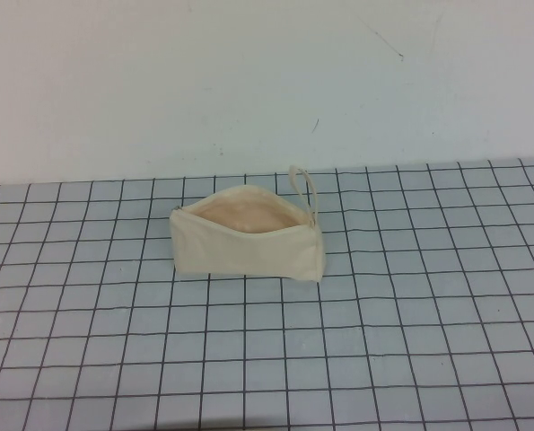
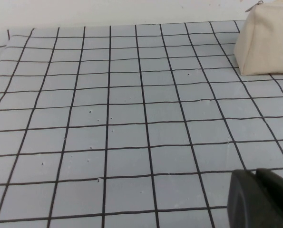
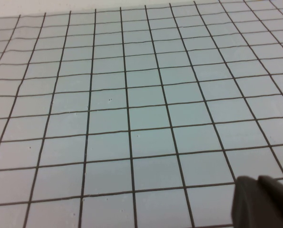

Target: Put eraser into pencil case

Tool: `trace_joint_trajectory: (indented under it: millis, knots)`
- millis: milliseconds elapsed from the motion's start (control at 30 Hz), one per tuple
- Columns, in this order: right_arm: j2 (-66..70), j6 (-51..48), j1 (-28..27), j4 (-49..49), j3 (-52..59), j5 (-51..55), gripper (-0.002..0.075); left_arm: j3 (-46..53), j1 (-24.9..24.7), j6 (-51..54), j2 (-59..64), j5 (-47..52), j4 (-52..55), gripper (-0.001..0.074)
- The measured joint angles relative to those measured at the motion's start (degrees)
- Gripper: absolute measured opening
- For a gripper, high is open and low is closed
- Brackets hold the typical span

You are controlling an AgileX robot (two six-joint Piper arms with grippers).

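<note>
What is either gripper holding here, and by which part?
Nothing visible is held. The cream-white canvas zip pouch sits open and untouched on the grid-lined table. Only a dark edge of the left gripper and right gripper shows, over bare table.

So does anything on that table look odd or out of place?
Nothing looks spilled or damaged. The pencil case stands unzipped on the grid mat, loop sticking up. No eraser shows in any view. Only a dark bit of the left gripper and right gripper shows, each low over the mat.

I saw a pale grey gridded mat (image 1: 383, 341) below a plain white wall (image 1: 249, 81), evenly lit.
</note>
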Motion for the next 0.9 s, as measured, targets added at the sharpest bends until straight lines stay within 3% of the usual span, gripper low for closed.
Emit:
trace_joint_trajectory:
  millis: [900]
  knots:
    - [0.00, 0.00, 0.00, 0.00, 0.00, 0.00, -0.0001, 0.00, 0.00, 1.52, 0.00, 0.00, -1.50, -0.0001]
